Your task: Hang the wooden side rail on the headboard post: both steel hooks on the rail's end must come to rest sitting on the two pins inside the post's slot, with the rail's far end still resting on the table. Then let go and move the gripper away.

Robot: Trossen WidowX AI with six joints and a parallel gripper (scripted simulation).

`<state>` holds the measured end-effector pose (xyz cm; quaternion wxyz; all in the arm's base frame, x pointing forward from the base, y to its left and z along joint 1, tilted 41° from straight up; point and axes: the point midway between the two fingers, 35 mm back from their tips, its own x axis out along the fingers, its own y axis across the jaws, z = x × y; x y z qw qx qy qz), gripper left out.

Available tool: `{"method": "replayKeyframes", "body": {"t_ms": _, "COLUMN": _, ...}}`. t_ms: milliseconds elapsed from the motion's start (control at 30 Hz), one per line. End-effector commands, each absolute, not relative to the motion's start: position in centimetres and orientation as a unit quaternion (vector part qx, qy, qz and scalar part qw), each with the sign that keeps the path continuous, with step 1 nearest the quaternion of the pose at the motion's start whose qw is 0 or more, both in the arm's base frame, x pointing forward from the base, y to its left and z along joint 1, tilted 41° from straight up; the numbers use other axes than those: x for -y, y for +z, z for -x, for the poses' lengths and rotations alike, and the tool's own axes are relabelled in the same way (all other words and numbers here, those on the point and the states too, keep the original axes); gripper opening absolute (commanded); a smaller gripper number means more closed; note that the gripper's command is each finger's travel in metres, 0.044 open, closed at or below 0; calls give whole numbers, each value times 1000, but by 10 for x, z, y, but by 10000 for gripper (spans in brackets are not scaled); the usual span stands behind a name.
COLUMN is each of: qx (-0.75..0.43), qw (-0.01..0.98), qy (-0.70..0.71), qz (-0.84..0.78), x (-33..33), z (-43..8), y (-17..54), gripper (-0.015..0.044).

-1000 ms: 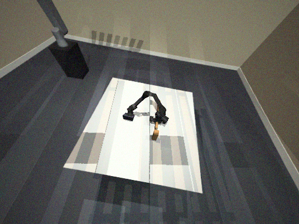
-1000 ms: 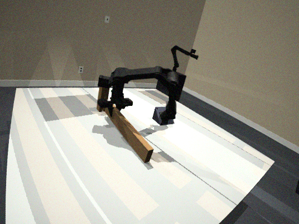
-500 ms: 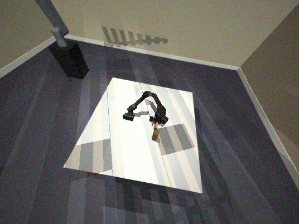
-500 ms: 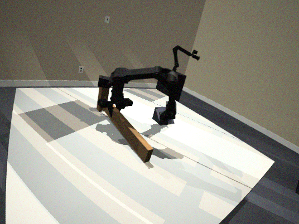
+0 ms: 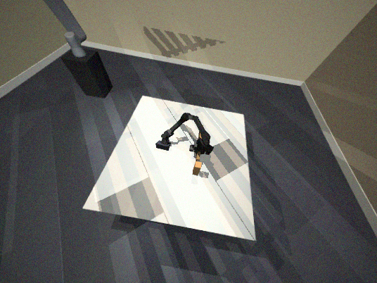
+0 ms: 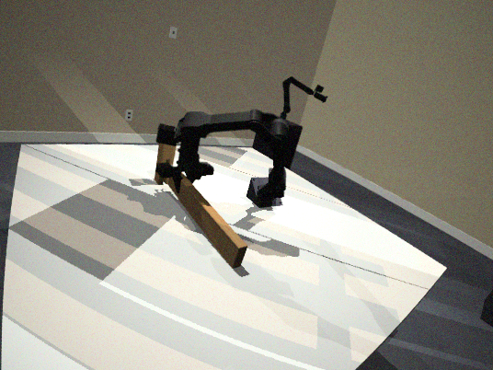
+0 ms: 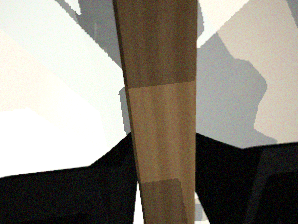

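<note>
The wooden side rail (image 5: pixel 197 166) (image 6: pixel 213 223) (image 7: pixel 162 115) slants across the table, its far end low, near the table; whether it touches is unclear. My gripper (image 6: pixel 178 181) (image 7: pixel 155 131) is shut on the rail near its post end, one black finger on each side in the wrist view. The upright wooden headboard post (image 6: pixel 166 158) stands just beyond the gripper, mostly behind my arm. The rail's post end is beside the post in the exterior view. The hooks, pins and slot are hidden, so whether the hooks sit on the pins cannot be told.
The pale table (image 5: pixel 183 197) (image 6: pixel 184 317) carries striped shadows. My arm's base (image 5: pixel 162 145) (image 6: pixel 263 193) stands to one side of the rail. A dark pedestal (image 5: pixel 89 75) (image 6: pixel 290 144) with another arm is on the floor beyond the table.
</note>
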<state>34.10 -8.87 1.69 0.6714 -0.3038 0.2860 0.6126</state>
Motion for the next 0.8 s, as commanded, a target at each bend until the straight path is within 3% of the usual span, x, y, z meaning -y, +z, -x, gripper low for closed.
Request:
{"method": "replayKeyframes", "body": {"t_ms": 0, "qx": -287, "qw": 674, "qy": 608, "qz": 307, "x": 95, "z": -340, "y": 18, "gripper": 0}}
{"method": "replayKeyframes", "body": {"t_ms": 767, "qx": -287, "qw": 674, "qy": 608, "qz": 307, "x": 98, "z": -341, "y": 17, "gripper": 0}}
